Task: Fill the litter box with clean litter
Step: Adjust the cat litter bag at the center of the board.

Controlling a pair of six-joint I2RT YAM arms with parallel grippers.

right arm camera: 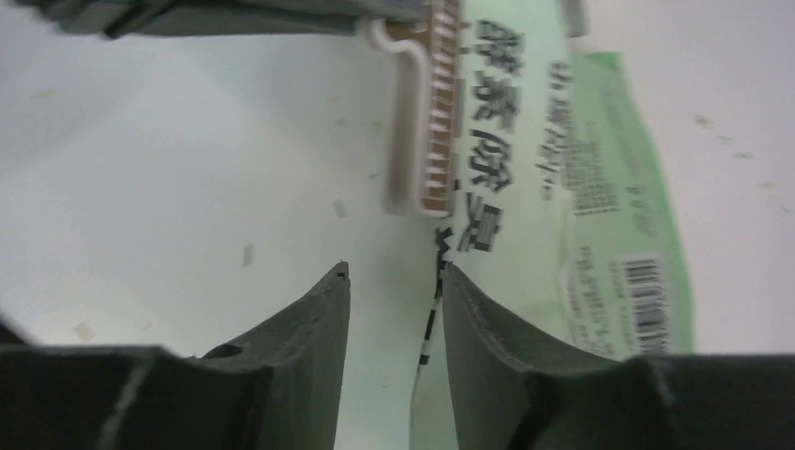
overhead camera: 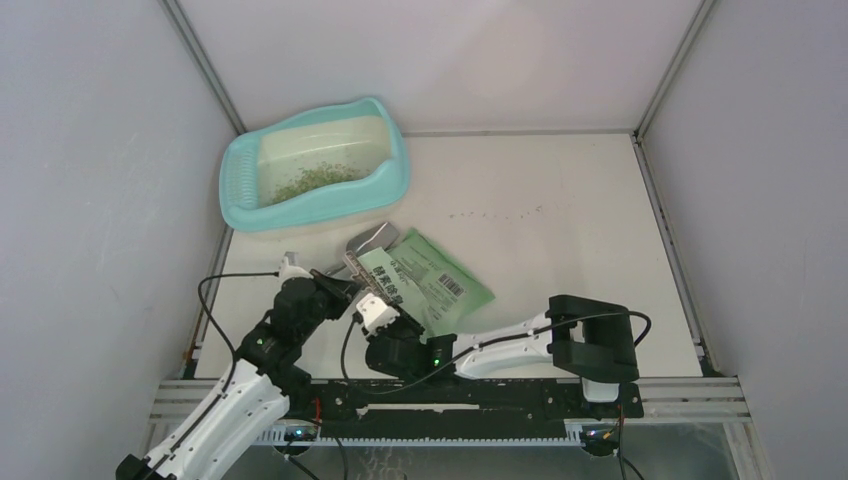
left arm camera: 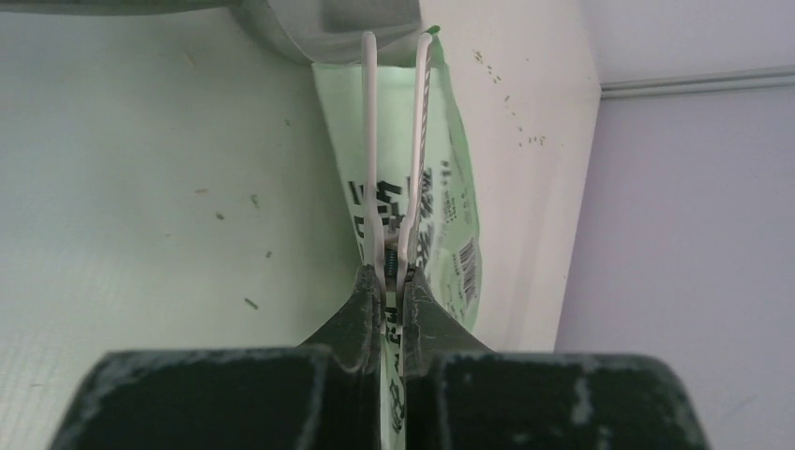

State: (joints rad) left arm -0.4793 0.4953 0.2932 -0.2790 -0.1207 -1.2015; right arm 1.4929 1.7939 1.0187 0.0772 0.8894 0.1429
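Note:
The turquoise litter box (overhead camera: 232,190) stands at the far left with a thin patch of green-beige litter (overhead camera: 315,180) on its pale floor. A flat green printed bag (overhead camera: 440,280) lies on the table in front of it. My left gripper (overhead camera: 342,290) (left arm camera: 394,281) is shut on the handles of a white bag clip (left arm camera: 370,141), whose two arms stand spread over the bag's edge (left arm camera: 450,187). My right gripper (overhead camera: 378,315) (right arm camera: 394,277) is open close by. The bag's (right arm camera: 600,187) edge runs between its fingers, unpinched. The clip's toothed jaw (right arm camera: 422,122) shows just ahead.
A grey metal scoop (overhead camera: 370,240) lies partly under the bag's far corner, between bag and litter box. Stray granules (overhead camera: 495,212) dot the table's middle. Grey walls close in on the left, back and right.

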